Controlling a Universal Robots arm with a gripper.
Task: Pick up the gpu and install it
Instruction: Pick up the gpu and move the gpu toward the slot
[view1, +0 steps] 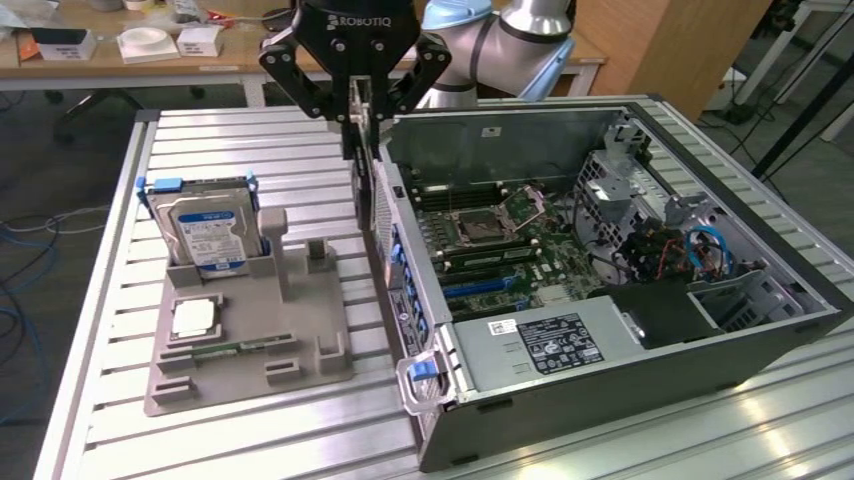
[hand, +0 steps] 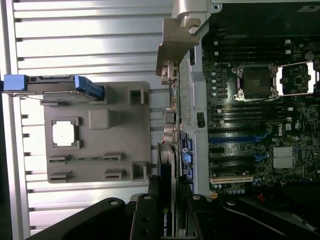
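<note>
Exterior view: the gpu (view1: 358, 150) is clear of the grey fixture tray (view1: 287, 325) and hangs upright, edge-on, in the gripper (view1: 356, 112), directly over the rear wall of the computer case (view1: 747, 350). Pickup is judged complete. Installation is not: the card is not yet above the motherboard (view1: 534, 250), and no slot holds it. The jaws stand partly closed, clamped on the card's two faces. In the wrist view, the card's pale metal bracket end points away from the gripper, just beside the case wall.
</note>
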